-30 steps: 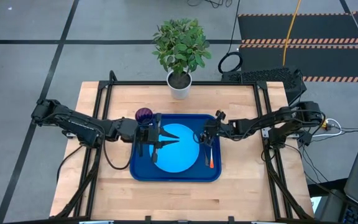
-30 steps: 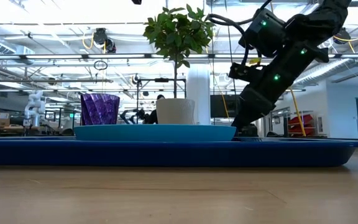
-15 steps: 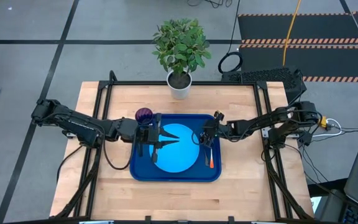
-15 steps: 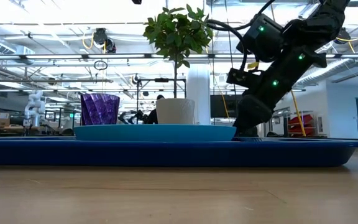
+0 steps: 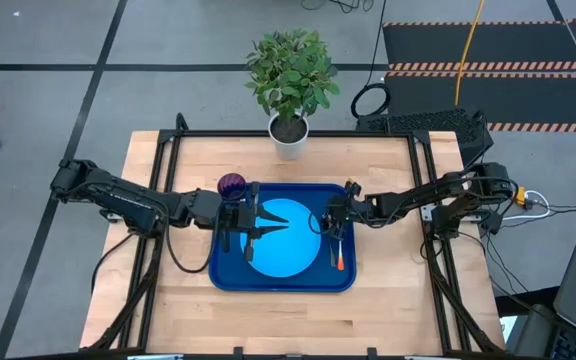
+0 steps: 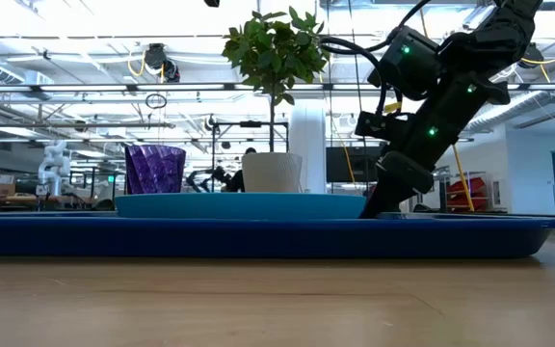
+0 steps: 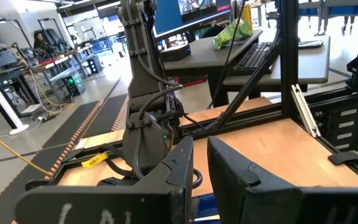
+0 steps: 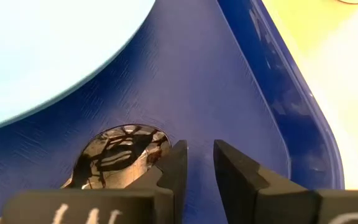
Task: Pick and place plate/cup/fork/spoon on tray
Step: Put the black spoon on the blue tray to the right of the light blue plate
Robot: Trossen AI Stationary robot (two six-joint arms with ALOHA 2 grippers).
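Hovering slightly parted over the spoon point(image 8: 120, 152) on the tray point(image 8: 241, 93), right gripper point(image 8: 199, 163) grasps nothing; no legible writing.

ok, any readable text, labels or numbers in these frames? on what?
None readable.
Left gripper: white marks on its body, cut off, illegible.
Right gripper: white marks likewise, illegible.
Yellow tag on the frame rail: too blurred.
Tray, plate, cup: no print visible.

Glossy blue plastic tray point(image 8: 241, 81), mirror-shiny metal spoon point(image 8: 118, 152), pale wooden table point(image 5: 388, 300)
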